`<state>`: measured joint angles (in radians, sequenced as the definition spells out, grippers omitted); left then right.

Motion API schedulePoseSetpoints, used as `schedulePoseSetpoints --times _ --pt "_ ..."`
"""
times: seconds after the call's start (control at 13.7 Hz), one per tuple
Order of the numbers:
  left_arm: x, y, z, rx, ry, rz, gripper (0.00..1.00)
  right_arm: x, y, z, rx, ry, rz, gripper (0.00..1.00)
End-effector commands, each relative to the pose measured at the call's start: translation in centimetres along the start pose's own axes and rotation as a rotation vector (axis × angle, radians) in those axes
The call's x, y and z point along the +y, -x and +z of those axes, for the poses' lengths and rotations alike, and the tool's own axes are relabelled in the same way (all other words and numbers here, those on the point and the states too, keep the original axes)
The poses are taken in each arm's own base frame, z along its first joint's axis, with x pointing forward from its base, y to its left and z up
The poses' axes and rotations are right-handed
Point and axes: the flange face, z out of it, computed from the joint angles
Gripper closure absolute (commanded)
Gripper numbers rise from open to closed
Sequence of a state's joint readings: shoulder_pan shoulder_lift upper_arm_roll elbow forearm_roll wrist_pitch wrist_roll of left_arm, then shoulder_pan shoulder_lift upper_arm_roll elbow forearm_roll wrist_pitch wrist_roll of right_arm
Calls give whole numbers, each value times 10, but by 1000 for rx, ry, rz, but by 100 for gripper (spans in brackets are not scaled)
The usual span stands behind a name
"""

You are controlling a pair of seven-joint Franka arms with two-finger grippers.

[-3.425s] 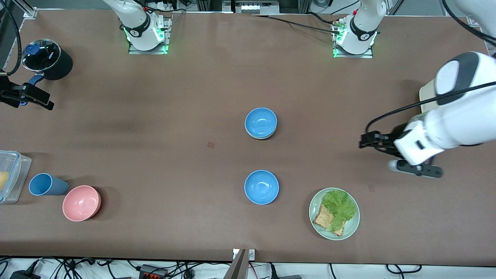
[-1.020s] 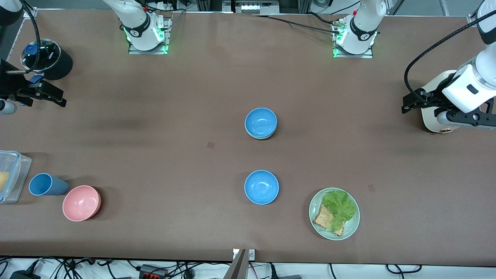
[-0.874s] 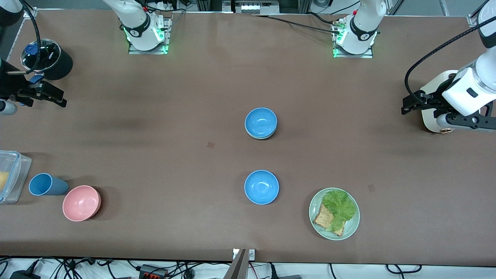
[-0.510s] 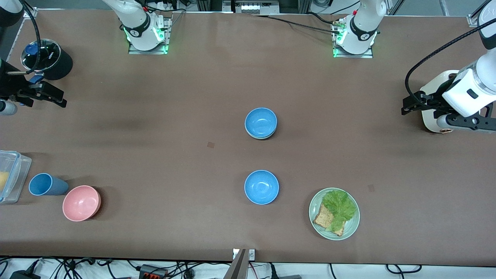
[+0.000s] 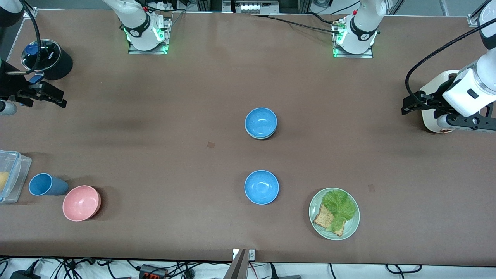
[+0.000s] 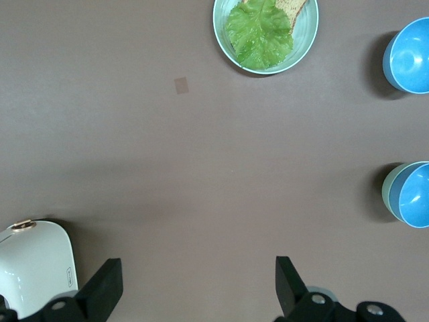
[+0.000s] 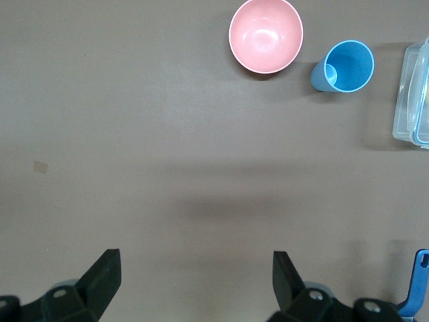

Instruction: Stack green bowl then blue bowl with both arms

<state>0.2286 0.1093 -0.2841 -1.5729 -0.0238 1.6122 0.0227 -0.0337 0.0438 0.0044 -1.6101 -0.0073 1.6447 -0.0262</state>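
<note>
A blue bowl sits nested in the green bowl at the table's middle; only the green rim shows. The left wrist view shows this stack too, blue bowl in green bowl. A second blue bowl stands alone, nearer to the front camera, and also shows in the left wrist view. My left gripper is open and empty in the air at the left arm's end of the table, its own view showing spread fingers. My right gripper is open and empty at the right arm's end.
A pale-green plate with lettuce and bread lies near the lone blue bowl. A white appliance stands under the left gripper. A pink bowl, blue cup, clear container and black lidded pot stand at the right arm's end.
Since 3.4 s ago the left arm has drawn back from a little way in to its own end, over the white appliance. Over the last second nothing has visibly moved.
</note>
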Motion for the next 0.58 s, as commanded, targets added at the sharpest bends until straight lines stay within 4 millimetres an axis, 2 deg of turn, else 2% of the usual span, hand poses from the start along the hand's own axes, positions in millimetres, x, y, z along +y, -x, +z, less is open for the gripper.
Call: schedulePoseSetpoints --times 0.0,0.51 --pt "1 -2 -6 -3 20 -8 0 2 1 -3 9 13 -13 0" --pt "0 -3 -5 -4 20 -8 0 -5 1 -3 9 14 -26 0"
